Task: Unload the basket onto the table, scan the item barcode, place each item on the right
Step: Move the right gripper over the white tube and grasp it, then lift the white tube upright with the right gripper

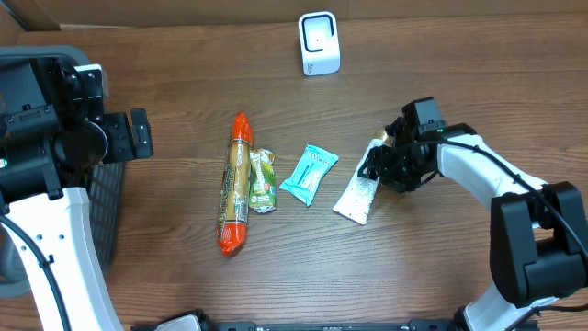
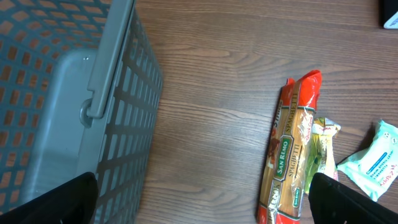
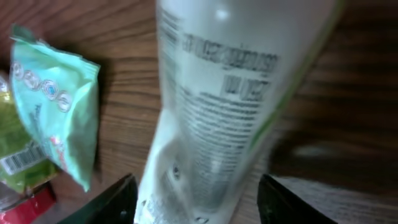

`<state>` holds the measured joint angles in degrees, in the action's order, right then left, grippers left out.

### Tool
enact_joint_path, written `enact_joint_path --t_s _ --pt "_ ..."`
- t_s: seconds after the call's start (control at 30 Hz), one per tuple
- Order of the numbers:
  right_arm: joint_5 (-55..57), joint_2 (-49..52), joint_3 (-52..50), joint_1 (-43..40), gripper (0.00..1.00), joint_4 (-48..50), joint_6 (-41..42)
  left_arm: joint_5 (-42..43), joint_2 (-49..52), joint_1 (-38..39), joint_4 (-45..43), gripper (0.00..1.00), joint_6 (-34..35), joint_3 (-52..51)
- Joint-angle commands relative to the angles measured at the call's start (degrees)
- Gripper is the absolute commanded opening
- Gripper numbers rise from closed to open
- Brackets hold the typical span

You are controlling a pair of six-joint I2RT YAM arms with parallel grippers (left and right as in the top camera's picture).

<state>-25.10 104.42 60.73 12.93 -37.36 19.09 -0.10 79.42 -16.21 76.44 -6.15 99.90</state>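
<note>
Setting: dark brown wood-grain tabletop [image 1: 184, 285], viewed from above.
Detail: grain runs left to right; even, soft light with faint shadows. Tan board [image 1: 184, 11], possibly cardboard, lines the far edge. Grey slatted plastic basket [image 2: 124, 155] stands at the left side.

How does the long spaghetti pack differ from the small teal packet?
The spaghetti pack is much longer and slimmer than the teal packet. The spaghetti pack has red ends and a yellow middle; the teal packet is mostly pale teal. Both lie flat on the table.

Grey basket [image 2: 118, 155], spaghetti pack [image 1: 235, 195], green packet [image 1: 263, 181], teal wipes pack [image 1: 309, 173]
</note>
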Motion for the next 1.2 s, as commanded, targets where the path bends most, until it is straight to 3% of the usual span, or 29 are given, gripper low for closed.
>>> enact_joint_path --t_s 0.0,0.33,0.43,0.53,0.8,0.9,1.03,1.17 --pt "2.1 0.2 -3.2 0.8 0.54 2.9 1.1 -0.5 0.0 0.1 -0.2 0.99 -0.9 0.4" --pt "2.2 0.2 -6.0 1.2 0.21 9.6 0.1 -0.5 0.0 0.1 -0.2 0.99 -0.9 0.4" --pt "2.2 0.2 -3.8 1.1 0.08 9.4 -3.5 -0.5 0.0 0.1 -0.2 1.00 -0.9 0.4" --pt "2.1 0.2 0.9 1.2 0.06 4.5 -10.7 -0.5 0.0 0.1 -0.2 0.99 -0.9 0.4" --pt "10.0 0.2 7.2 2.2 0.06 -6.2 -23.5 -0.5 0.0 0.1 -0.2 1.00 -0.9 0.4" --pt "11.0 0.2 7.2 2.2 0.12 -7.5 -25.4 -0.5 0.0 0.1 -0.2 1.00 -0.9 0.4" --pt "11.0 0.2 7.1 2.2 0.41 -8.2 -25.4 -0.5 0.0 0.1 -0.2 0.99 -0.9 0.4" --pt "10.2 0.2 6.9 1.4 0.50 -9.7 -25.1 -0.5 0.0 0.1 -0.2 0.99 -0.9 0.4"
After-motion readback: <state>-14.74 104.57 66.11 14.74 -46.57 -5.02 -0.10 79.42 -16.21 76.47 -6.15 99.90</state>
